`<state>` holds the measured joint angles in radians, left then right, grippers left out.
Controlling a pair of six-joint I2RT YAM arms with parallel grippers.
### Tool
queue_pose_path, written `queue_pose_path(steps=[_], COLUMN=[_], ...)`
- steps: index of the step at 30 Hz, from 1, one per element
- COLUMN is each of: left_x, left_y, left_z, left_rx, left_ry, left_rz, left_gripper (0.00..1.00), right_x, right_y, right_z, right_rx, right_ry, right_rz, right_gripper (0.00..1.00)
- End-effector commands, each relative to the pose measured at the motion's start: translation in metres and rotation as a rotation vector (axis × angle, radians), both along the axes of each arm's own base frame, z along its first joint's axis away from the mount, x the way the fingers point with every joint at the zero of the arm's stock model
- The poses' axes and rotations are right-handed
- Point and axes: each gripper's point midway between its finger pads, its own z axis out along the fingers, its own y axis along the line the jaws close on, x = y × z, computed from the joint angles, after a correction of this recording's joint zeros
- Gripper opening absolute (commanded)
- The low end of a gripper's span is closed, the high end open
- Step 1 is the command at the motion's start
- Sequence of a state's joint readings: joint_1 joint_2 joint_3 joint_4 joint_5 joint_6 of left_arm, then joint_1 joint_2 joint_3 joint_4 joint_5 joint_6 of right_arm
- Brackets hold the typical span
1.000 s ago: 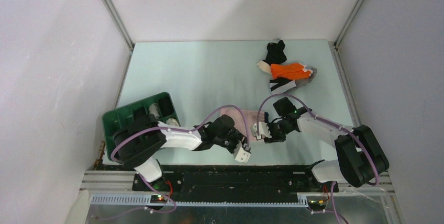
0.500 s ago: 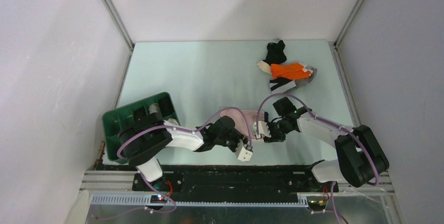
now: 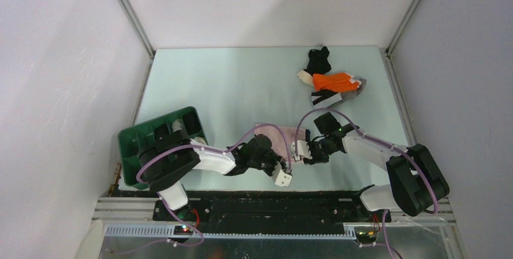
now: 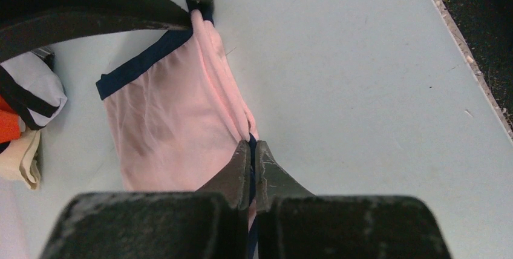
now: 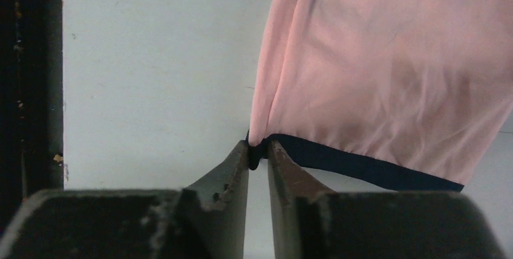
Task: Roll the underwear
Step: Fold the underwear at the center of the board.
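1. left gripper (image 4: pixel 253 146) pinched tight on a near corner of the pink underwear (image 4: pixel 172 123); right gripper (image 5: pixel 259 150) still closing on its navy-band corner.
2. green tray (image 3: pixel 128 140), left: a pale item in one far compartment.
3. pale table (image 3: pixel 230 83); pink piece spread flat near centre; underwear heap (image 3: pixel 333 81) of orange, black and white far right.

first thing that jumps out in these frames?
The pink underwear, navy-banded, lies at the table's front centre, with the left gripper shut on one end of an edge and the right gripper still closing on the other. A bright orange, black and white garment pile sits far right. A green tray sits near left.
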<state>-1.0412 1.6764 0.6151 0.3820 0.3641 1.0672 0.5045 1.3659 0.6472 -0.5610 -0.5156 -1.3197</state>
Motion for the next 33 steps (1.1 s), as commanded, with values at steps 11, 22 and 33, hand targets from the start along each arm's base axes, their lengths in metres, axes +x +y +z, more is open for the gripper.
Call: queue_pose_path(steps=[11,22,33], left_x=[-0.001,-0.004,0.029], left_y=[0.011,0.012,0.005], left_z=[0.023,0.047,0.051], left_rx=[-0.012,0.036,0.09], left_ry=[0.257,0.475,0.472], left_rz=[0.138,0.187,0.206], left_gripper=[0.0,0.0,0.0], right_x=[-0.008,-0.034,-0.011], right_y=[0.0,0.0,-0.016], right_z=[0.026,0.057,0.054], right_rx=[0.023,0.075,0.109], right_ry=[0.064,0.332,0.495], right_rz=[-0.041,-0.164,-0.372], right_gripper=[0.0,0.0,0.0])
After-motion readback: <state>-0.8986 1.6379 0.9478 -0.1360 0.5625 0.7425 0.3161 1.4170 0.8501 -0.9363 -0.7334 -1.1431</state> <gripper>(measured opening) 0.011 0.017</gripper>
